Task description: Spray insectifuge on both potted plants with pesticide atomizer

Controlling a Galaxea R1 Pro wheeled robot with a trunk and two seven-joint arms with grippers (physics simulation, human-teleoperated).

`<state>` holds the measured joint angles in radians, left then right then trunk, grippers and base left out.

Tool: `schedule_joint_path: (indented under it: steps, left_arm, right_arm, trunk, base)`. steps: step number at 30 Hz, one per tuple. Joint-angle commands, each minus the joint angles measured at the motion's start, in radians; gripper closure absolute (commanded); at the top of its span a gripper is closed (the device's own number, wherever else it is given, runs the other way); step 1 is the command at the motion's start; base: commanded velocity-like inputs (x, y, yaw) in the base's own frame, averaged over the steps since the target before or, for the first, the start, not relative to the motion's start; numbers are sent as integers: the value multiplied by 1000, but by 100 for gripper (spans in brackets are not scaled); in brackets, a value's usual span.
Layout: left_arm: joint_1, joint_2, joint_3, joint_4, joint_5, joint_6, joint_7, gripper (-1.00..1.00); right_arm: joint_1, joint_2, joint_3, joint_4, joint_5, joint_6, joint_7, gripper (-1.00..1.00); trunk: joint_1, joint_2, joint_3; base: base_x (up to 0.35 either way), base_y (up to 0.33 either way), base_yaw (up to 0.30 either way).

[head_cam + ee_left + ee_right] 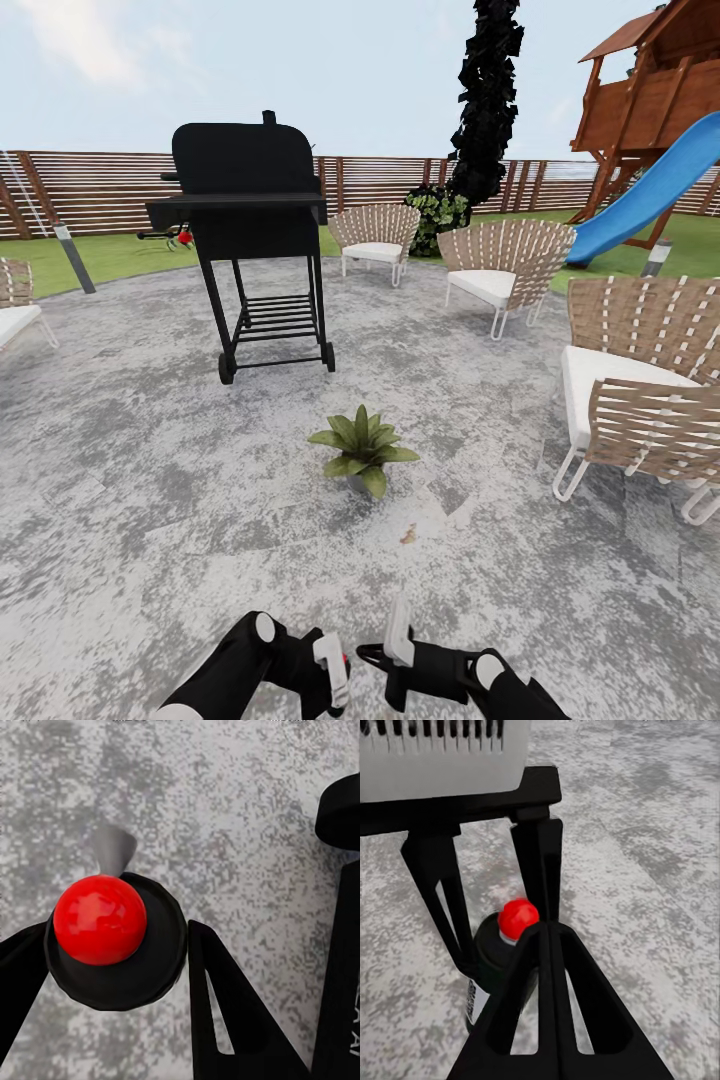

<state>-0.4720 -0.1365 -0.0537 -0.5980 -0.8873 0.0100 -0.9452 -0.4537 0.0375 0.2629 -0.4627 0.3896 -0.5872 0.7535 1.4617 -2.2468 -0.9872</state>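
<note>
Patio [150, 480] paving, mottled grey stone

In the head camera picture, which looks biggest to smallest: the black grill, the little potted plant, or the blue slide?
As they appear there:
1. Black grill
2. Blue slide, though it stands farther off and is cut by the picture's edge, so it is likely bigger in truth
3. Potted plant

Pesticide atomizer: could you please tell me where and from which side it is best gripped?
Grip the atomizer by its dark round body, below the red top, from the side, as the left claw does now. It is slim and upright, and this probably leaves the top free to press.
</note>
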Motion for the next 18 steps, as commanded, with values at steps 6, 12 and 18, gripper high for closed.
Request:
schedule_joint_path:
  steps: [6,12,18]
  left_arm:
    - [0,0,0,-3,-4,0,-4,100]
    - [-1,1,1,-3,4,-16,-5,100]
    - [-1,2,2,-2,20,-34,-6,100]
  right_arm:
    - [0,4,-1,1,6,-3,0,100]
    - [0,4,-1,1,6,-3,0,100]
    - [0,3,-1,1,7,-3,0,100]
  trunk:
    - [0,0,-1]
    - [0,0,-1]
    - [0,0,-1]
  base:
    - [0,0,0]
    - [0,0,0]
    - [0,0,0]
